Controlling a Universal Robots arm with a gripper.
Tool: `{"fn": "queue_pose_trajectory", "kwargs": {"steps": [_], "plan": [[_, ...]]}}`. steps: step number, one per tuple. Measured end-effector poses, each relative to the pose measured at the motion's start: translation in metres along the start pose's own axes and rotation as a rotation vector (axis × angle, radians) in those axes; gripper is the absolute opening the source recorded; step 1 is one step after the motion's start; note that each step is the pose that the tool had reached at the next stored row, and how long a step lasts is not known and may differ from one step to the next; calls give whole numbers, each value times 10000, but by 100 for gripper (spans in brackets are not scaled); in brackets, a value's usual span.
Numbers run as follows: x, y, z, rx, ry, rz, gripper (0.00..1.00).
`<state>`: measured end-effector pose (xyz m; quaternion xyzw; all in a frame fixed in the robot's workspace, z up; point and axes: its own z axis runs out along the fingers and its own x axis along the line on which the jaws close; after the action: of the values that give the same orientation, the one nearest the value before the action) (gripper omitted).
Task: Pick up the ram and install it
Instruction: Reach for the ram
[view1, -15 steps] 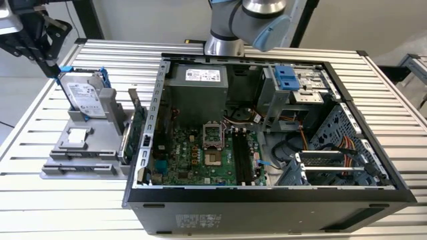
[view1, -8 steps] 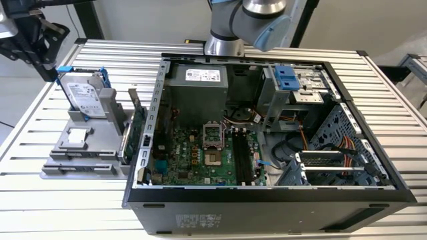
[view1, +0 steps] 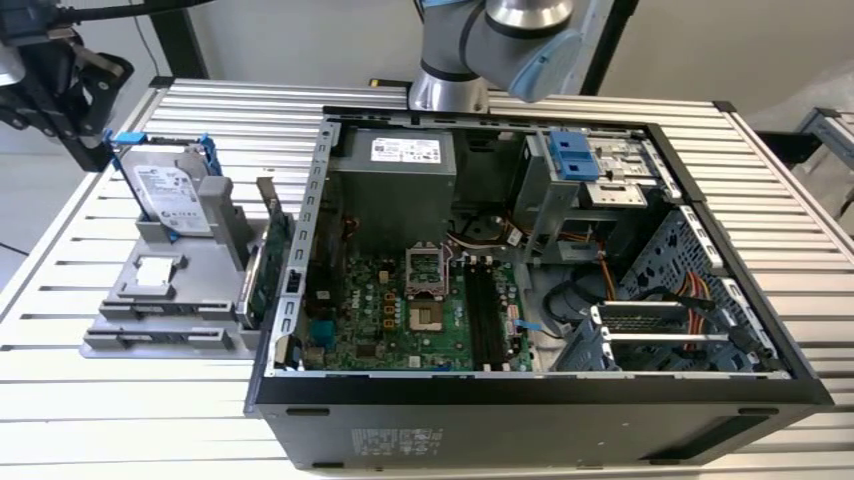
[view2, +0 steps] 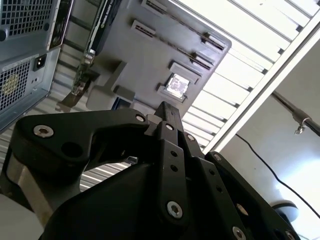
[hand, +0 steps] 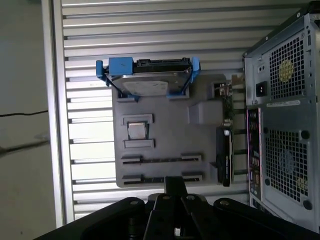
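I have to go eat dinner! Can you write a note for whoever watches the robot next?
Gripper: shut, holding nothing, up above the gray holder beside the computer case.
Ram: seems to be the thin dark stick on edge in the holder's long slot; a second slot beside it looks alike, so I cannot say which.
Done: nothing yet; the ram is not picked up.
Left: pick it up and fit it into the black motherboard slots, which look empty.
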<state>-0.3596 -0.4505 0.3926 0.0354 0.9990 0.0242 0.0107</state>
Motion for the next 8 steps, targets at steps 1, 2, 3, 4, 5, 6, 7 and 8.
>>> {"fn": "queue_pose_trajectory", "kwargs": {"steps": [1,2,3,4,5,6,7,8], "plan": [[-1,-12,-1,1,1,0,0],[-2,-26,-1,0,0,0,0],[-3,-41,-2,0,0,0,0],[-4,-56,-3,0,0,0,0],[-5,-72,-4,0,1,0,0],[-6,-86,-4,0,0,0,0],[-7,-99,-5,0,0,1,0],[-8,-113,-6,0,0,0,0]]}}
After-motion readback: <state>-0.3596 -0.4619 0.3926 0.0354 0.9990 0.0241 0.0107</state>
